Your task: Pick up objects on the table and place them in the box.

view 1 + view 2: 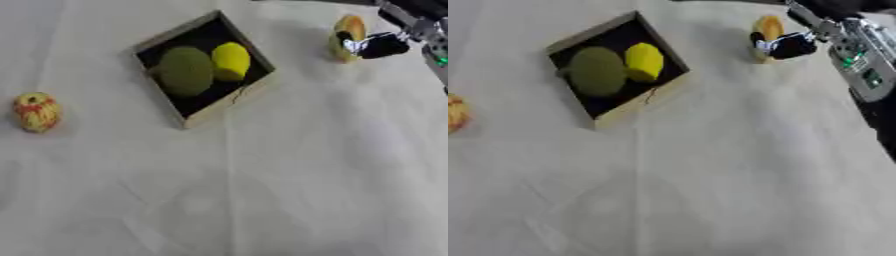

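A wooden box (229, 102) with a dark inside lies askew at the upper middle of the table. In it sit a dull green round fruit (185, 71) and a yellow lemon-like fruit (231, 61). At the upper right an orange-yellow fruit (350, 30) stands on the cloth, and my right hand (381, 45) has its fingers spread open at it from the right. A red and yellow apple-like fruit (36, 111) lies alone at the far left. My left hand shows in neither view.
A pale cloth (262, 190) covers the whole table. My right forearm (859, 55), grey with green lights, comes in from the upper right corner.
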You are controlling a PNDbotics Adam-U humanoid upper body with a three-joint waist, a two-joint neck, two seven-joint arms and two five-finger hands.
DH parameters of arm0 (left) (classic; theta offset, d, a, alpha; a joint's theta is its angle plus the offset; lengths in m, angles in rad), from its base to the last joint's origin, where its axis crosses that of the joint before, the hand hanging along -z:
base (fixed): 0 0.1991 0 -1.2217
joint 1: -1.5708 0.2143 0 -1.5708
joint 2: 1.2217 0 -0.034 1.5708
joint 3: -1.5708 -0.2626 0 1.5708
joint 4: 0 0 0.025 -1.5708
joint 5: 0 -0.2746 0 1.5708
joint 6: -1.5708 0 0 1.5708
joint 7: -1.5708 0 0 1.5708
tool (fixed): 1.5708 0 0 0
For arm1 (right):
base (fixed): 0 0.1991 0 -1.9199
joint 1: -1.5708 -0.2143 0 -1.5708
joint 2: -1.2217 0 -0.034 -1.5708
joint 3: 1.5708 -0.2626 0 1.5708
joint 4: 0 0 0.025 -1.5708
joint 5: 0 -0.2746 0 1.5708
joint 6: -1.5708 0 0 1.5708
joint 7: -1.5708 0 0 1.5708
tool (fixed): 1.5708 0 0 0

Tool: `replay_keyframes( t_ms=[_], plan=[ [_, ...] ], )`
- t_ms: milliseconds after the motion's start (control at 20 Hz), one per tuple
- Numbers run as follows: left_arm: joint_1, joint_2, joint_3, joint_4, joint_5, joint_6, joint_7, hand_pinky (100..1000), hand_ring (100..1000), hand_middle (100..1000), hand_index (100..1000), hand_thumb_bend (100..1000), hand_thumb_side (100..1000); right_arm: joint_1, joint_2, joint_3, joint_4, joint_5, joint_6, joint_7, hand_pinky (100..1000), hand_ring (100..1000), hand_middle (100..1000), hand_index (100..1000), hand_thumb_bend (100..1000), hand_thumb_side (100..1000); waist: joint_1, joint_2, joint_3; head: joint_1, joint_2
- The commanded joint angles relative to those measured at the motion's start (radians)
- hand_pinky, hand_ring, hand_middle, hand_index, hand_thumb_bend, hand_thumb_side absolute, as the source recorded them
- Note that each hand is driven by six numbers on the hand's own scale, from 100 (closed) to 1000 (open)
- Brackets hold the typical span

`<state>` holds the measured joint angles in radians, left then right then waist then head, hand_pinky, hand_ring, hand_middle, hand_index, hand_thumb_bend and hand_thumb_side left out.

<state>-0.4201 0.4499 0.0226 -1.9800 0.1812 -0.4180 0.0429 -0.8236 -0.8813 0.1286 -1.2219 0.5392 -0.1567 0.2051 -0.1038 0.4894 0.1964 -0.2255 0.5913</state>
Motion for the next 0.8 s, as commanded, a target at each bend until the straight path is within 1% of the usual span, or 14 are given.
replay_keyframes(
  t_ms=[50,200,450,800],
  plan=[
    [0.0,0.024,0.009,-0.02,-0.009,-0.001,0.006,721,777,738,830,100,562,-0.017,-0.025,-0.008,0.001,0.01,0.003,0.01,979,1000,885,1000,173,340,0.013,-0.005,-0.004,-0.003,-0.019],
    [0.002,0.024,0.009,-0.02,-0.011,-0.001,0.007,721,778,739,830,100,562,-0.014,-0.024,-0.008,0.006,0.017,0.008,0.015,978,1000,886,1000,172,344,0.016,-0.003,-0.009,-0.003,-0.021],
    [0.0,0.024,0.008,-0.02,-0.011,-0.001,0.007,721,778,739,830,100,562,-0.007,-0.022,-0.012,0.017,0.029,0.017,0.019,978,1000,887,1000,169,347,0.017,-0.003,-0.013,0.0,-0.033],
    [-0.001,0.023,0.008,-0.02,-0.013,-0.002,0.007,720,778,738,829,100,561,0.0,-0.017,-0.011,0.037,0.064,0.026,0.022,975,1000,894,1000,198,378,0.018,0.007,-0.008,0.0,-0.039]
  ],
)
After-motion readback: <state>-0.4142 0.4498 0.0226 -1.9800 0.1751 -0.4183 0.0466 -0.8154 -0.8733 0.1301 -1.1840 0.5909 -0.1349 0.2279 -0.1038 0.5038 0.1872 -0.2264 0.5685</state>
